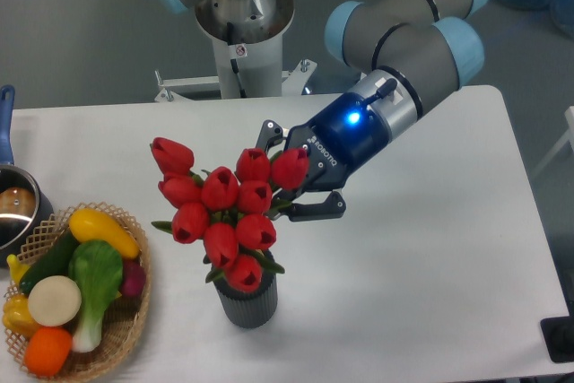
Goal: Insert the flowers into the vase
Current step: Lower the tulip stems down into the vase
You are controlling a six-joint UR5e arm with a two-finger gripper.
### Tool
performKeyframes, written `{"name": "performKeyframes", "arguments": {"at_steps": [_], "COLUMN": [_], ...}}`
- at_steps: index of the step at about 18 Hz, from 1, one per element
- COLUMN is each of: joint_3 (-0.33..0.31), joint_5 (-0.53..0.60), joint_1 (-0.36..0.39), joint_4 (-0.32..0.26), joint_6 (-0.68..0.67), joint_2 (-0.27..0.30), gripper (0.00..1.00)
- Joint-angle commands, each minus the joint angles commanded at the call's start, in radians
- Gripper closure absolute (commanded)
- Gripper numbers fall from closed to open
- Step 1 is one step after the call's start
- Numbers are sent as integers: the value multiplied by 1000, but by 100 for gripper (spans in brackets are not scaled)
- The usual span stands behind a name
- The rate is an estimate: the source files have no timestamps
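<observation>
Across the white table (430,248) the arm (408,38) reached down and leftward from the upper right, its wrist nearly level so that the bunch hung over the vase rather than beside it. That pose made sense: the stems had to point into the round mouth, and a wrist pointing straight down would have laid them flat.

At the wrist's end the gripper (291,187) was closed on the flowers (229,208), its dark fingers showing behind and to the right of the upper buds. Where exactly the pads met the stems was hidden by the red heads, so the tightness of the hold could not be judged.

The flowers stood tilted, the buds fanning up and to the left, the lowest bud sitting right over the mouth of the vase (247,302). The stems' lower ends were out of sight behind that bud and the rim; by my reading they had entered the mouth, though how deep was not visible. The vase stood upright near the front edge, only its ribbed lower wall showing.

Well to the left, a wicker basket (134,329) of toy vegetables and a steel pot (16,213) sat apart from the work, far enough not to catch the leaves.

The insertion looked nearly done, with release remaining.
</observation>
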Motion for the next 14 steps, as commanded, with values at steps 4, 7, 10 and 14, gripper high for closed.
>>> {"name": "performKeyframes", "arguments": {"at_steps": [4, 7, 10, 14], "joint_3": [-14, -18, -41, -83], "joint_5": [0, 2, 3, 3], "joint_1": [0, 0, -2, -5], "joint_4": [0, 0, 2, 2], "joint_6": [40, 44, 80, 118], "joint_2": [-3, -8, -9, -8], "gripper": [100, 100, 99, 99]}}
